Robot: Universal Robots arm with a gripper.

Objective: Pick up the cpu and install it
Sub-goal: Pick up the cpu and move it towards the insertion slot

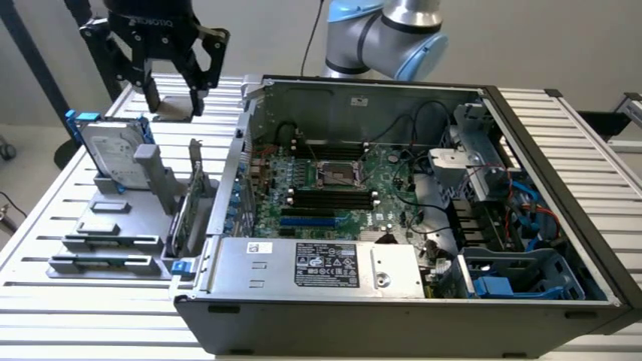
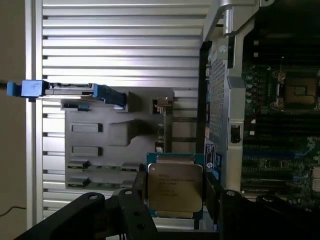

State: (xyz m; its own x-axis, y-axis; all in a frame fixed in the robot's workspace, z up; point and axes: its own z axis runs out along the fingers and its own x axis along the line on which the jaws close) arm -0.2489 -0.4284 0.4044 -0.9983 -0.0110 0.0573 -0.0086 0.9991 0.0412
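The cpu (image 2: 175, 186), where is it now? asks one.
– Up in the air, says the other. The pincer (image 1: 177, 105) is closed on it, one finger on each side. In the exterior view that is at the upper left. It is over the table (image 1: 60, 301), higher in the frame than the tray (image 1: 140, 207), and to the left of the case (image 1: 401, 308).
– So the picking up is done?
– I think so. The cpu hangs clear of the tray.
– And the putting in?
– Not done. The socket (image 1: 339, 174) sits in the middle of the board inside the case, and it looks bare. The cpu is well apart from it.
– What can't you see?
– In the exterior view the fingers cover the side edges of the cpu. Most of its grey face shows between them. Its underside is hidden in both views. Where the fingers meet its edges it is dark, so I can't tell how firm the hold is. The socket is too small to show its pins, or whether its lid is up. And the top of the pincer is cut off by the top edge of the frame.
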